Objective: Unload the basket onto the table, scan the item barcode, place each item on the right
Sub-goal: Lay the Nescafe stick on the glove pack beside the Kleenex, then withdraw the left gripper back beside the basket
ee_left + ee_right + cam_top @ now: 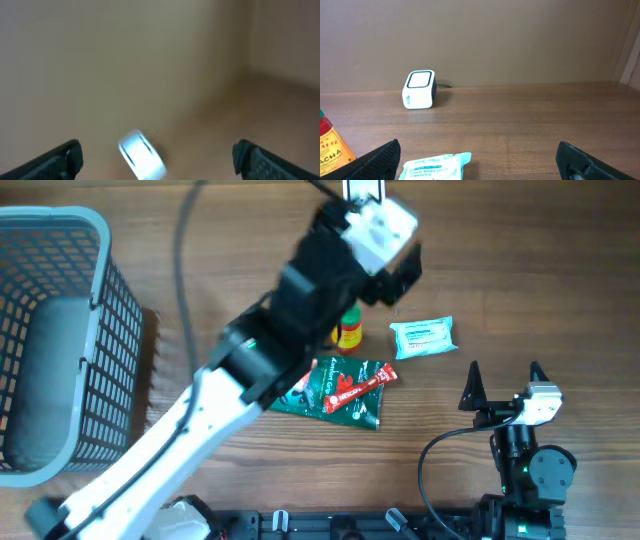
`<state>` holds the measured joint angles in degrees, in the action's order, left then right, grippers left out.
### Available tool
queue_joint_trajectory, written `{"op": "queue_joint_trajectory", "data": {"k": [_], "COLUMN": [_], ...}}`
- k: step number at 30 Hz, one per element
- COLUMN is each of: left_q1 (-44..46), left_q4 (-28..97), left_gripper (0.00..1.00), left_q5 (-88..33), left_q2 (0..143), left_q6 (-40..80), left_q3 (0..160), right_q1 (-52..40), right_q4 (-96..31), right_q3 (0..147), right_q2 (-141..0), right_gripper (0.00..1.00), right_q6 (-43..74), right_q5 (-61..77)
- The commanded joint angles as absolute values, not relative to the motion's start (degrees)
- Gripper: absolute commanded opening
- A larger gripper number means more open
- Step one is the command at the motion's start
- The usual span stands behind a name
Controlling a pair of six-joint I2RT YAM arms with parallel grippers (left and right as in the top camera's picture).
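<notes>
The white barcode scanner (418, 90) stands at the back of the table near the wall, and only its edge (362, 189) shows in the overhead view. A teal-and-white wipes packet (423, 337) lies flat on the wood, just ahead of my right gripper (480, 161), which is open and empty. My left gripper (398, 278) hovers above the table between the scanner and the packet. In the left wrist view this gripper (160, 160) is open, and a blurred white thing (141, 155) lies beyond its fingers. That thing is the barcode scanner.
A small green-capped sauce bottle (348, 332) stands half hidden under the left arm. A green packet with a red stick on it (335, 390) lies in front of it. A grey wire basket (50, 330) fills the left side. My right gripper (503, 383) rests near the front right edge.
</notes>
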<state>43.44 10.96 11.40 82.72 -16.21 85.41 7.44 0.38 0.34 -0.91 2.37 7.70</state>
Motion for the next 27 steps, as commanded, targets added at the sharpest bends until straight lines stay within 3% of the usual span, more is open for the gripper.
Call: {"op": "queue_joint_trajectory", "data": {"k": [1, 6, 11, 18, 20, 24, 27], "left_q1": [42.7, 39.6, 34.4, 29.1, 27.3, 21.1, 13.5], "left_q4": [0.1, -0.8, 5.1, 12.3, 17.3, 21.5, 20.8], "left_gripper": [1.00, 1.00, 1.00, 1.00, 1.00, 1.00, 1.00], "left_q5": [17.5, 23.0, 31.6, 29.4, 21.9, 7.5, -0.7], "left_q2": [77.5, 76.5, 76.5, 74.2, 70.8, 61.3, 51.7], "left_q6": [-28.0, -40.5, -41.8, -37.9, -32.4, -29.7, -24.3], "left_q3": [85.9, 85.9, 85.9, 85.8, 85.4, 81.3, 75.9], "right_q1": [7.6, 7.6, 7.6, 7.6, 7.6, 7.6, 7.6], "right_q4": [0.5, 0.6, 0.6, 1.9, 1.9, 1.9, 1.8], "right_q3": [0.3, 0.3, 0.3, 0.3, 0.3, 0.3, 0.3], "right_q2": [-0.8, -0.8, -0.8, -0.8, -0.8, -0.8, -0.8], "right_gripper": [1.00, 1.00, 1.00, 1.00, 1.00, 1.00, 1.00], "right_q6": [3.0, 3.0, 5.7, 56.2, 68.2, 82.1, 84.9], "right_q5": [8.0, 8.0, 9.5, 24.8, 30.5, 41.1, 42.8]}}
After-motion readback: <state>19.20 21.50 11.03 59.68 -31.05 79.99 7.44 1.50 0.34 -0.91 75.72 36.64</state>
